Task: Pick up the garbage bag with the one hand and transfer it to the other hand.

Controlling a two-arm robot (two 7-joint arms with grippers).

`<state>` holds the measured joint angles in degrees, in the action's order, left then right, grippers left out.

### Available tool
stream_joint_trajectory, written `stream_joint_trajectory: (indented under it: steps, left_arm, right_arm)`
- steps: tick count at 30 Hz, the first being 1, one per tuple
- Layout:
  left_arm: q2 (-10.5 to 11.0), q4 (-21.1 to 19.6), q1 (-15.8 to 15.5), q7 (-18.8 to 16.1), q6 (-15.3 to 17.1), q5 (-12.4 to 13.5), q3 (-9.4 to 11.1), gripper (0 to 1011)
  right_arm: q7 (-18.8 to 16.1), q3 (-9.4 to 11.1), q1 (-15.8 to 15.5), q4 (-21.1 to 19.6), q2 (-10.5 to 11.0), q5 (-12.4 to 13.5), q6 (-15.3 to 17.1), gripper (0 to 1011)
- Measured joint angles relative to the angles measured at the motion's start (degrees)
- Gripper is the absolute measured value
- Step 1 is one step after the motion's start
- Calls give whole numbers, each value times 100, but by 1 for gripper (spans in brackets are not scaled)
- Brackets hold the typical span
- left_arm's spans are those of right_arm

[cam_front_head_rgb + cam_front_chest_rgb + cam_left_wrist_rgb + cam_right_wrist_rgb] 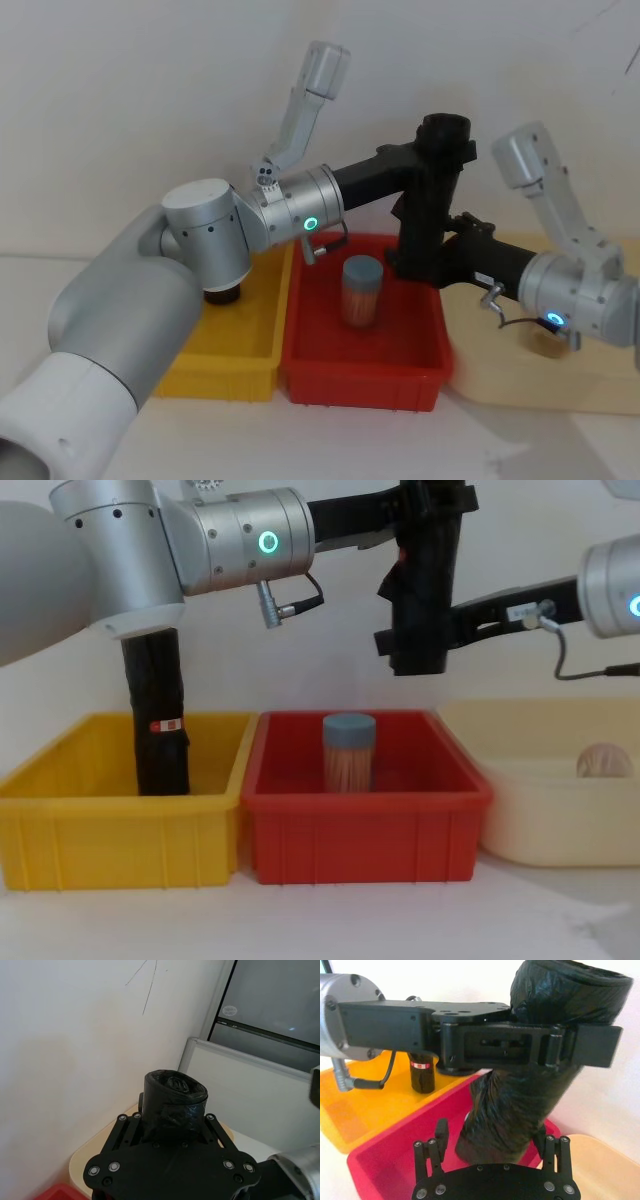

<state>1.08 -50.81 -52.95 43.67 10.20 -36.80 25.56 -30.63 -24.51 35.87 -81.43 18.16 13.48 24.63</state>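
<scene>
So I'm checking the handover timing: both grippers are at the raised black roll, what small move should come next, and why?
Probably close the right gripper on the garbage bag. The left gripper clamps its upper part above the red bin, while the right gripper's fingers flank its lower end with gaps showing, so releasing now could drop it.

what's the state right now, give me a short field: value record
held item: garbage bag, upright in the air above the red bin
left gripper: shut on the bag's upper part
right gripper: at the bag's lower part, fingers either side; contact unclear
red bin contents: toothpick jar
yellow bin: second black roll standing upright
beige tray: on the robot's right
</scene>
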Motion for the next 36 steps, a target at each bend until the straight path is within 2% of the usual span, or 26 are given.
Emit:
stream_joint_trajectory:
  steps: [10, 16, 24, 25, 27, 32, 36]
  left_arm:
    - [-5, 4, -2, 5, -1, -2, 0, 352]
    - [-4, 6, -3, 4, -1, -3, -3, 352]
    - [-4, 6, -3, 2, -1, 0, -3, 352]
    - [-4, 7, -3, 2, -1, 0, -3, 352]
    - [-4, 6, -3, 2, -1, 1, -3, 352]
    - [-4, 6, -3, 2, 0, 1, -3, 352]
    - [-4, 7, -3, 2, 0, 1, -3, 352]
  right_arm:
    - [195, -88, 250, 453, -259, -21, -105, 1001]
    - [323, -95, 308, 569, -340, -21, -147, 992]
    - [436, -99, 357, 673, -405, -21, -180, 827]
    - [452, -99, 364, 685, -415, -21, -185, 771]
    - [468, -100, 368, 699, -422, -21, -190, 741]
    - [504, -101, 384, 728, -442, -21, -201, 568]
    - [520, -104, 394, 743, -453, -20, -204, 552]
